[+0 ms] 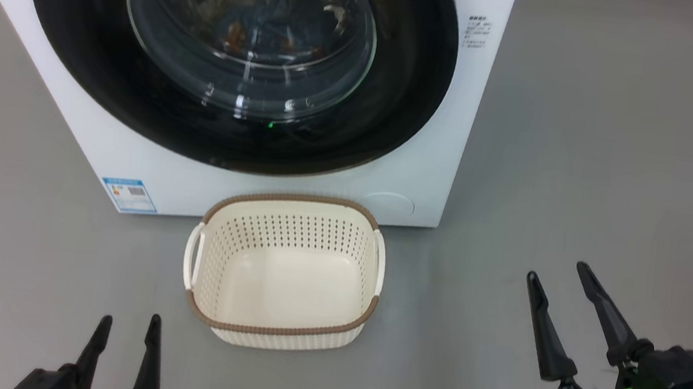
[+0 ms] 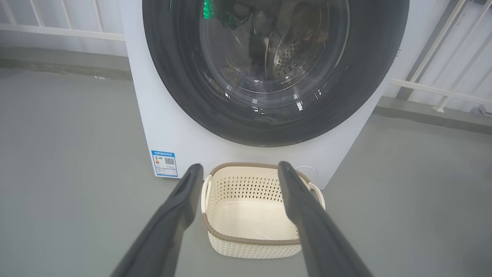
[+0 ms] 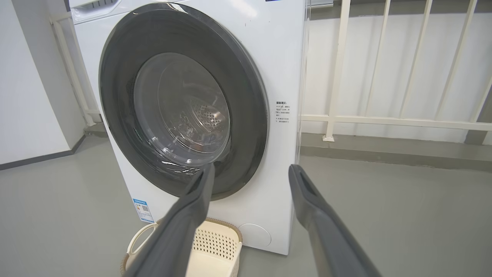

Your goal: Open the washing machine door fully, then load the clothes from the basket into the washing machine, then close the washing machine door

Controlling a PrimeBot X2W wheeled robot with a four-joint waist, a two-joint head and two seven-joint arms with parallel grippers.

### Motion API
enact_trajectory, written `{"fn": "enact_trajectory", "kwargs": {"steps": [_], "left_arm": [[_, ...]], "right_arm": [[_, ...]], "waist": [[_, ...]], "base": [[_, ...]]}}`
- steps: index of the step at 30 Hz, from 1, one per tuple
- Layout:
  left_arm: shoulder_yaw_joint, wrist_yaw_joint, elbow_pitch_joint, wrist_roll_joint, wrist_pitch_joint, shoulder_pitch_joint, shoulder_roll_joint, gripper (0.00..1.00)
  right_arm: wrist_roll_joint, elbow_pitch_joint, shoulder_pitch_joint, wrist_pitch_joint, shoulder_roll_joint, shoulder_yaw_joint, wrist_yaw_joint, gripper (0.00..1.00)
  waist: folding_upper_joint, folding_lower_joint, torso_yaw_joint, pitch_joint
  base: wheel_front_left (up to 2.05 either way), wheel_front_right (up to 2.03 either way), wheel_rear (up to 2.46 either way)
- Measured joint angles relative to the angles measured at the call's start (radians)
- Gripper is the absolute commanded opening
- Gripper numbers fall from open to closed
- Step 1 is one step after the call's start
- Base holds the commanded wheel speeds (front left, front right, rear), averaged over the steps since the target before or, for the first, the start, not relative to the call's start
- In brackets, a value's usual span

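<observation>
Probably finished: left claw [image 1: 130, 318], right claw [image 1: 556, 270] spread, empty; we should check glossy black round door [image 1: 397, 66] sits flush; cream perforated basket [image 1: 288, 233] empty.

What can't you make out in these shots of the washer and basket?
- Head view: the clothes, behind the glass of the washing machine door, blurred by reflections; count unclear.
- Head and left wrist views: the top of the washing machine, cut off by the upper edge.
- Head view: print on the blue label sticker, too small.
- Right wrist view: much of the basket, hidden by the jaws of the right gripper and the bottom edge.
</observation>
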Motion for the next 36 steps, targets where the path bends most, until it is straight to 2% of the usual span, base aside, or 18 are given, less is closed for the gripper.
{"fn": "enact_trajectory", "kwargs": {"steps": [10, 31, 32, 36], "left_arm": [[0.012, 0.035, -0.011, 0.021, 0.0, 0.06, 0.002, 1.0], [0.016, 0.029, -0.005, 0.028, 0.0, 0.063, 0.002, 1.0], [0.014, 0.029, 0.005, 0.027, 0.001, 0.063, 0.0, 0.0], [0.008, 0.029, 0.054, 0.027, 0.002, 0.071, -0.017, 0.0]], "right_arm": [[-0.013, 0.007, 0.076, 0.0, 0.016, -0.032, 0.0, 1.0], [-0.018, 0.025, 0.109, 0.0, 0.043, -0.053, 0.0, 1.0], [-0.018, 0.036, 0.109, 0.0, 0.043, -0.052, 0.0, 0.0], [-0.017, 0.094, 0.115, 0.0, 0.047, -0.047, 0.0, 0.0]], "waist": [[0.0, -0.0001, -0.017, -0.079], [0.0, -0.0001, -0.008, -0.088], [0.0, -0.0001, -0.008, -0.088], [0.0, 0.0, -0.008, -0.088]], "base": [[0.0, 0.0, 0.0], [0.0, 0.0, 0.0], [0.0, 0.0, 0.0], [0.0, 0.0, 0.0]]}}
